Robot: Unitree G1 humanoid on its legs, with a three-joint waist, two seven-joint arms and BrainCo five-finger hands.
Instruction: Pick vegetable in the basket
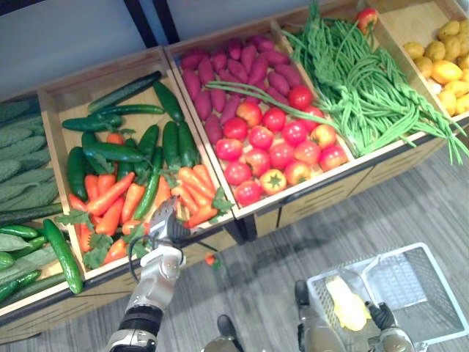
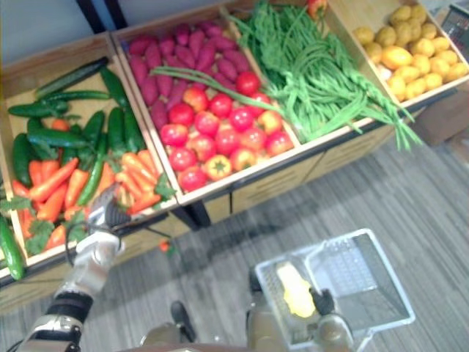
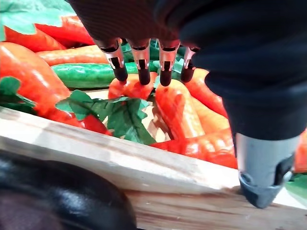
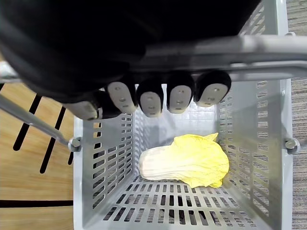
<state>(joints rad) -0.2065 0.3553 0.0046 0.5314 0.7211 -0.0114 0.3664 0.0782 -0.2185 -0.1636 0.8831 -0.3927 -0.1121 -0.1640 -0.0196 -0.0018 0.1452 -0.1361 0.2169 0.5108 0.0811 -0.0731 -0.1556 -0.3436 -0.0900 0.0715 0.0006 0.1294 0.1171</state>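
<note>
Left hand (image 1: 163, 226) hung with fingers (image 3: 143, 72) loose over carrots (image 3: 177, 105), leaves (image 3: 120, 112) and the crate rim (image 3: 96, 158) close below; right hand (image 4: 151, 98) clenched the handle (image 4: 268, 45) of a basket (image 4: 110, 158) holding cabbage (image 4: 187, 160).

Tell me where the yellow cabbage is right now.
The pale yellow leafy cabbage lies inside the grey slatted plastic basket, lower right in the left eye view, held by the right robot hand.

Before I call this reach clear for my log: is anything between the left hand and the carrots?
Nothing solid. The left hand holds its fingers straight above the carrots; only green leaves lie over some.
</note>
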